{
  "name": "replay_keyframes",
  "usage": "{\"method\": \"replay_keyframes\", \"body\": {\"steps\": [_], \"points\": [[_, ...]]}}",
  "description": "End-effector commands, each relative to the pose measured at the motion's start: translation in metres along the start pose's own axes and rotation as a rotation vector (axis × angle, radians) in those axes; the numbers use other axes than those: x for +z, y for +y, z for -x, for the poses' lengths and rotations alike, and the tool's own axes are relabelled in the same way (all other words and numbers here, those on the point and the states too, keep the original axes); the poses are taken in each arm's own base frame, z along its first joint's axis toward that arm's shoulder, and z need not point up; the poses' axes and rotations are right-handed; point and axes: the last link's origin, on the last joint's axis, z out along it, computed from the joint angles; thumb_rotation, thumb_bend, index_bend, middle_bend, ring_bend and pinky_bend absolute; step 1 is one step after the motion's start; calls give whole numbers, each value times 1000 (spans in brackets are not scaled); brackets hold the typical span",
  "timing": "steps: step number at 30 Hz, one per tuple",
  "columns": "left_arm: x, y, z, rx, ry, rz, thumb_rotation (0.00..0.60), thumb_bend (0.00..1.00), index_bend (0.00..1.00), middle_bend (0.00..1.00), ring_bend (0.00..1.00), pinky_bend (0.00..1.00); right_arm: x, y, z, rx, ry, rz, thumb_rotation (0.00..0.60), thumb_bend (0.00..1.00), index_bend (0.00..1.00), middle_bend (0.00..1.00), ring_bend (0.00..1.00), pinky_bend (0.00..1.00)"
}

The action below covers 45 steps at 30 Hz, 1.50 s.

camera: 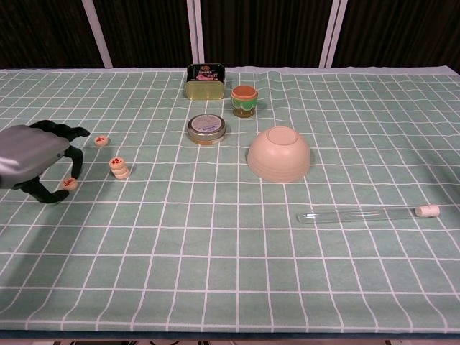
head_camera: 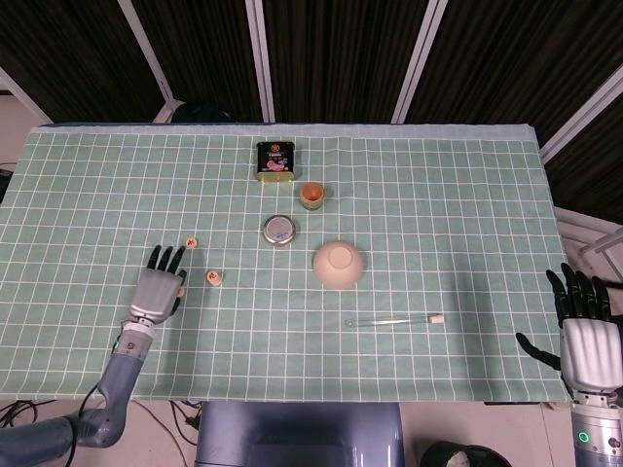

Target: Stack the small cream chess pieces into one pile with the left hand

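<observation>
Small cream chess pieces with red marks lie at the table's left. A short stack of them stands there. One single piece lies farther back. Another single piece lies on the cloth between the thumb and the arched fingers of my left hand. I cannot tell whether the fingers touch it. The fingers stay apart. My right hand hangs open beyond the table's right edge, holding nothing.
An upturned cream bowl sits mid-table. Behind it are a round tin, a green cup with an orange lid and a dark tin box. A glass test tube lies to the right.
</observation>
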Motion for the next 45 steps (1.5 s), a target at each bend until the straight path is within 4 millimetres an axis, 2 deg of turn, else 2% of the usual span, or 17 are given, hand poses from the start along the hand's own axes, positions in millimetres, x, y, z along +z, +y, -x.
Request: {"method": "replay_keyframes", "body": {"steps": [1,13,19,31,45], "points": [[0,-1,-2,-5,6,-1,600,308,501,2,0,0,0,0,0,0,0,0,600,232,90,13,0,0],[8,5,-38,-44,83,6,600,310,496,2,0,0,0,-1,1,-2,-6,-3,600,233,89,13,0,0],[18,12,-49,-60,84,6,600,310,488,2,0,0,0,-1,1,-2,-8,-2,600,232,90,13,0,0],[25,34,-56,-55,81,40,600,310,476,2,0,0,0,0,1,0,-6,-2,600,232,89,13,0,0],[30,48,-53,-23,72,49,600,310,463,2,0,0,1,0,0,1,-4,-1,600,232,89,13,0,0]]}}
